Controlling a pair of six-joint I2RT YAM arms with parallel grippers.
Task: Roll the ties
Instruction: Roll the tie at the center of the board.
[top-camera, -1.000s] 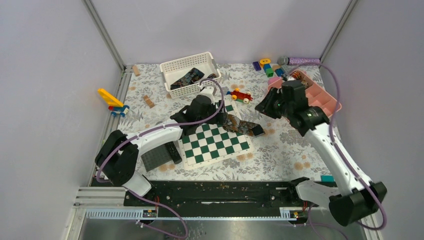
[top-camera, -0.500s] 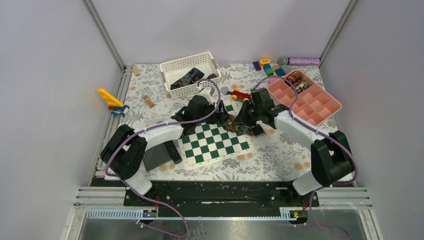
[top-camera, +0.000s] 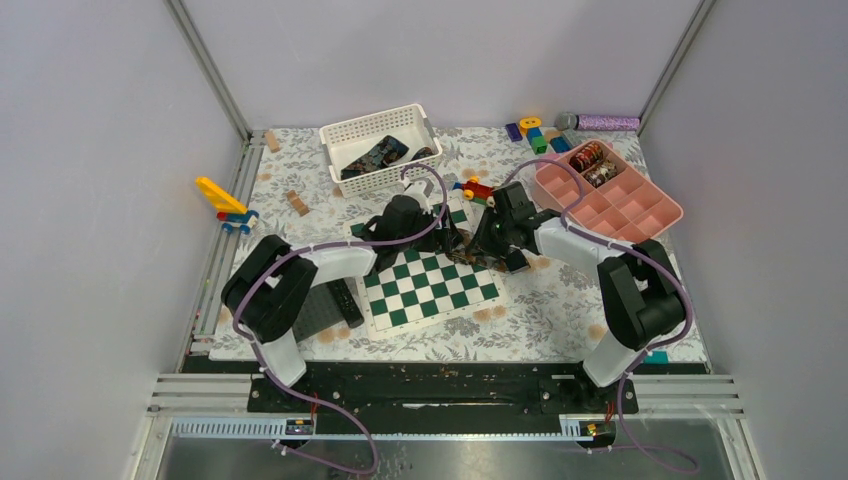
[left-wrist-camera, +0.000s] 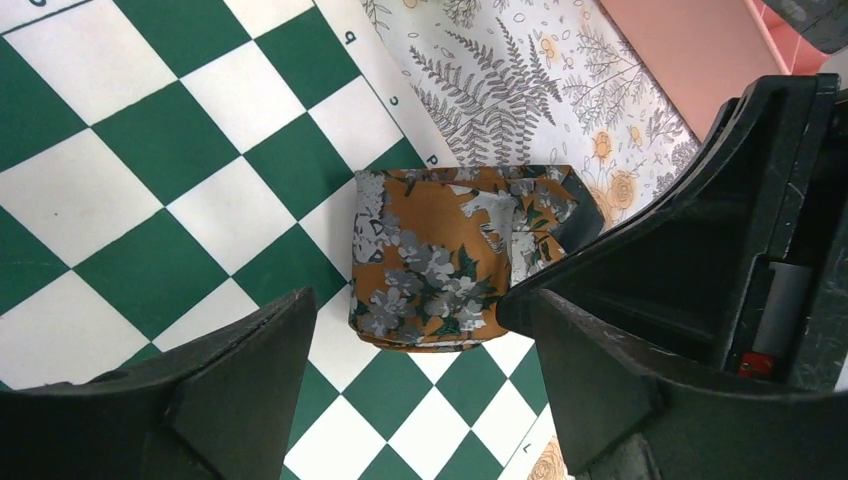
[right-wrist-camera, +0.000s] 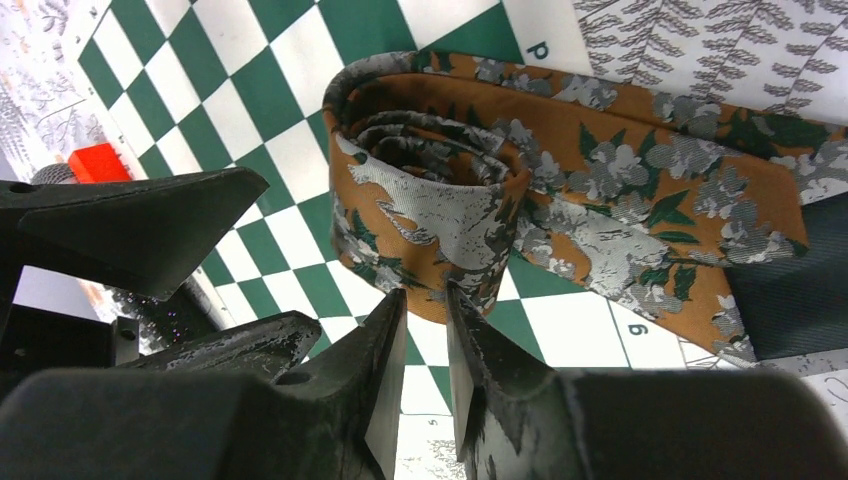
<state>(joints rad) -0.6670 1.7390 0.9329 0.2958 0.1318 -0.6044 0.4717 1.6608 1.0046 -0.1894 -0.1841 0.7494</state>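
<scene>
A brown-rust floral tie (top-camera: 478, 254) lies partly coiled on the green-and-white chessboard (top-camera: 425, 290). In the left wrist view the tie (left-wrist-camera: 440, 262) lies just ahead of my open left gripper (left-wrist-camera: 420, 340), between its fingertips and untouched. My right gripper (right-wrist-camera: 425, 298) is almost shut, its tips pinching the near edge of the coil (right-wrist-camera: 430, 200); the tie's flat tail (right-wrist-camera: 660, 220) runs off to the right. In the top view my left gripper (top-camera: 445, 228) and right gripper (top-camera: 487, 238) face each other across the tie. Coiled ties (top-camera: 590, 160) sit in the pink tray (top-camera: 640, 215).
A white basket (top-camera: 345, 135) at the back holds dark ties (top-camera: 375, 153). A toy car (top-camera: 482, 190), coloured blocks (top-camera: 535, 135) and a purple roller (top-camera: 608, 122) lie behind. A yellow toy (top-camera: 224, 200) is left; a dark grey plate (top-camera: 312, 313) and a black remote (top-camera: 347, 303) lie beside the board.
My right arm swung from above the pink tray down and left to the tie on the chessboard. My left gripper edged right, toward the tie.
</scene>
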